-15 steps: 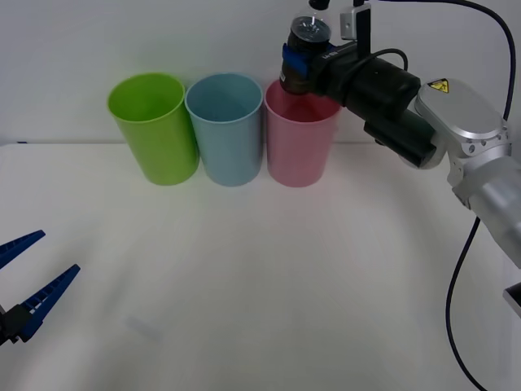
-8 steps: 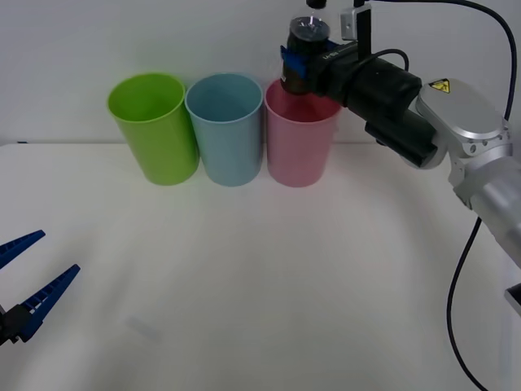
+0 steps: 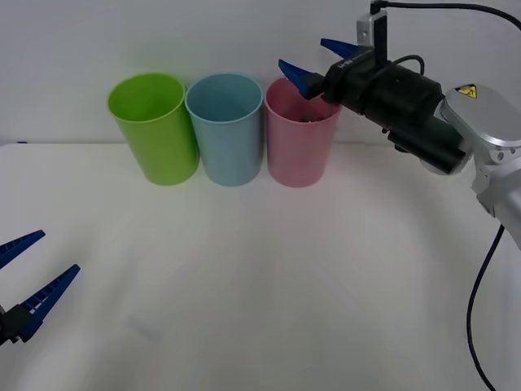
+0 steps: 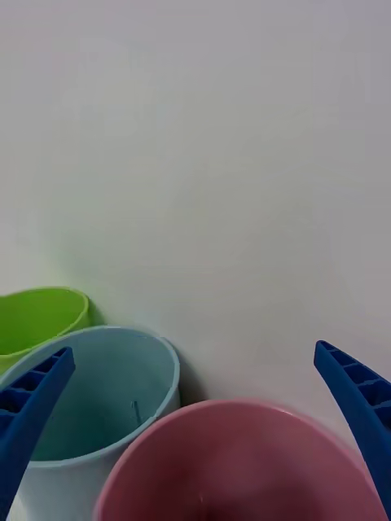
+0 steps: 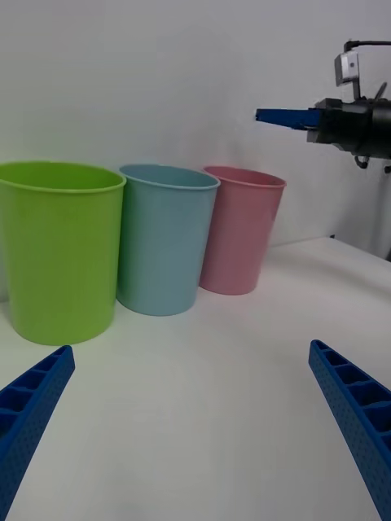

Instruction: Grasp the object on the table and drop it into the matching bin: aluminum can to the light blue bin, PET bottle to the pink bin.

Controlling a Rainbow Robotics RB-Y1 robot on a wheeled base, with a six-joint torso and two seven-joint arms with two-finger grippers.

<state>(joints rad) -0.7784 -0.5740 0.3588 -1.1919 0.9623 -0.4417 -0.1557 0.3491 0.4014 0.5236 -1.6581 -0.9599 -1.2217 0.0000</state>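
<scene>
We note left gripper at near left over table, fingers spread, holding nothing. Far side, row left to right: lime green bin, light blue bin, pink bin. We see dark shape inside pink bin, likely PET bottle. Right gripper above pink bin rim, fingers released, empty.

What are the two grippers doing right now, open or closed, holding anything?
Left gripper: open, holding nothing, well above the table.
Right gripper: open, holding nothing, above the pink bin.
</scene>
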